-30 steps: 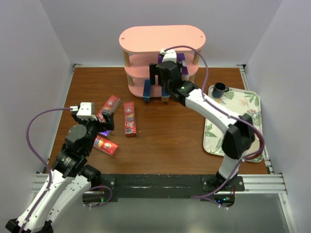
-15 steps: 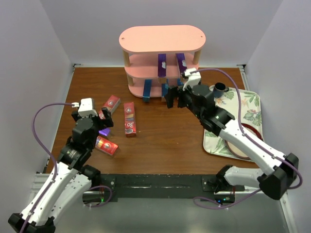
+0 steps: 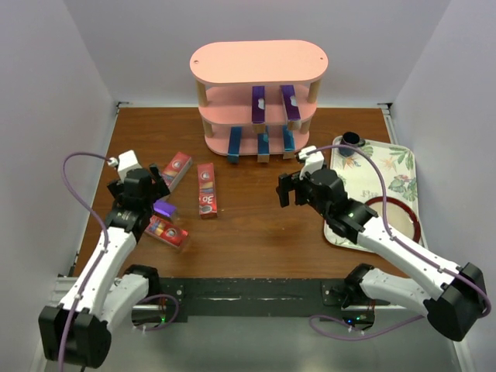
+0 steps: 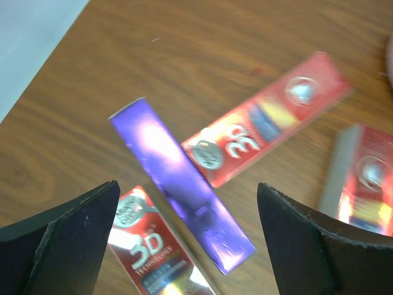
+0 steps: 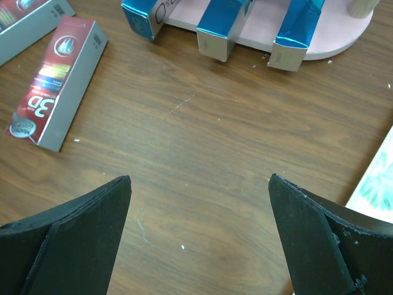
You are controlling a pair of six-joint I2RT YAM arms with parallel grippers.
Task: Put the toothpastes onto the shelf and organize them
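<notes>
- left gripper [image 4: 187, 186]: jaws wide apart, empty, hovering over the loose purple carton [image 4: 166, 161]
- that carton lies flat on the desk [image 3: 256, 225] among three red cartons [image 3: 206, 189], touching at least one of them
- right gripper [image 5: 199, 179]: jaws apart, nothing held, above bare desk in front of the shelf [image 3: 256, 62]
- shelf, middle tier: two purple cartons [image 3: 258, 103]
- bottom tier: three blue cartons [image 5: 218, 24], near ends overhanging the board
- floral tray [image 3: 403, 155] at the desk's right side, with a dark cup [image 3: 350, 139] on it
</notes>
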